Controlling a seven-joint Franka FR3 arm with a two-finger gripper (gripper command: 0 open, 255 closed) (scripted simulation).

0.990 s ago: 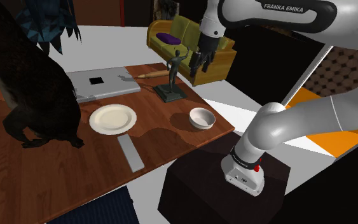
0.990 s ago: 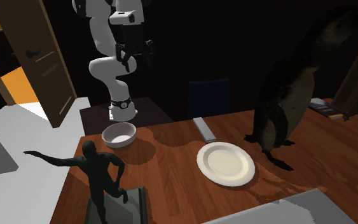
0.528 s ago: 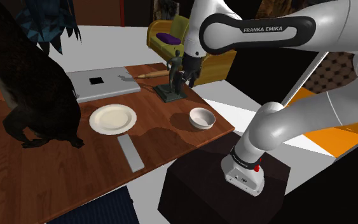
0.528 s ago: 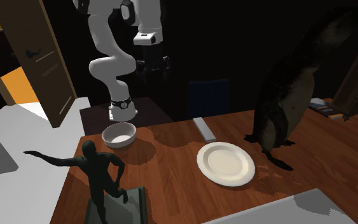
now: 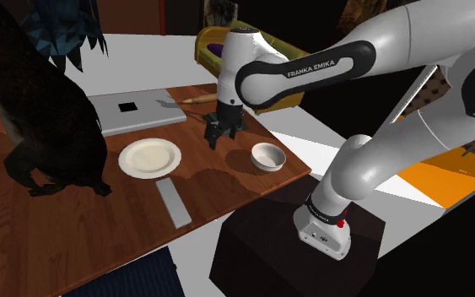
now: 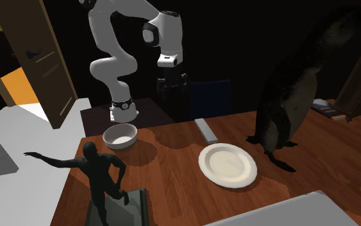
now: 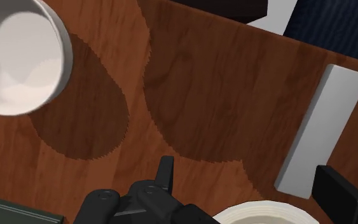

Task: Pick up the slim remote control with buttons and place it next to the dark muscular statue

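White robot arm [image 5: 311, 67] swung from the shoulder view's upper right to its centre, its black fingers [image 7: 344, 194] lowered towards the brown wooden worktop [image 5: 218, 173], shifted rightwards in the second exterior view

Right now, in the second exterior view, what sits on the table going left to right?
White bowl → grey remote → white plate → big dark bird figure. The statue stands in front of the bowl, so omitted.

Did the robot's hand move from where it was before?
Yes. In the shoulder view the gripper went left and down, away from the yellow sofa, toward the table.
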